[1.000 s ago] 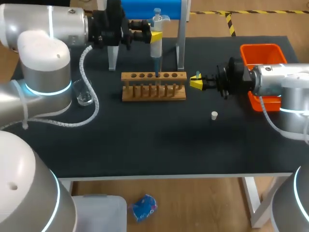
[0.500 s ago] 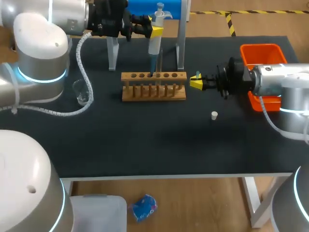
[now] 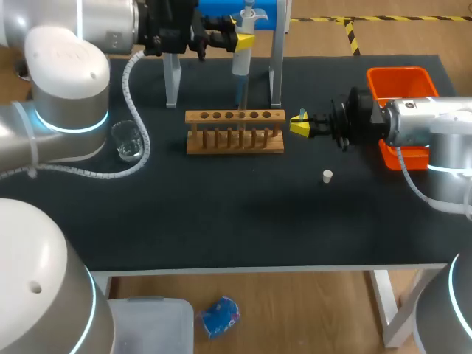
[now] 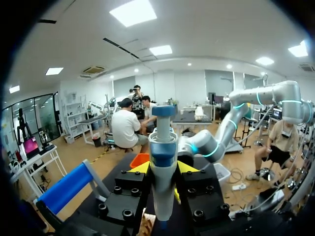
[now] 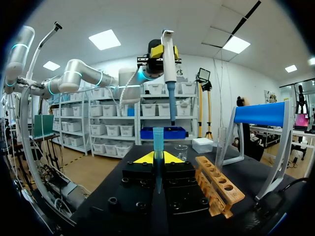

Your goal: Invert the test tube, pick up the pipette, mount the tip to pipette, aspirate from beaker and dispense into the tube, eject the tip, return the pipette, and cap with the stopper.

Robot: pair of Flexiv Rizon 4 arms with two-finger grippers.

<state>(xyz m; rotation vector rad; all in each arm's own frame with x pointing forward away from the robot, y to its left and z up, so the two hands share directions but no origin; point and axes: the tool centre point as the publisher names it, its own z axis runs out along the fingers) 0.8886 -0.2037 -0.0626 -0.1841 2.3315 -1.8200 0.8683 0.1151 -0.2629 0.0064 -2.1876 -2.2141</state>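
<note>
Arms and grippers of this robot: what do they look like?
The left arm and right arm are rounded silver-white tubes with glowing cyan rings. The left gripper and right gripper are black with yellow tips. White cables loop beside them.

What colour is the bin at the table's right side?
Bright orange; the bin shows best in the head view.

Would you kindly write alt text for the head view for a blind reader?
The left pincer holds a pipette upright above a wooden rack; the right pincer holds a blue tip beside it. A beaker and white stopper sit on the table.
</note>
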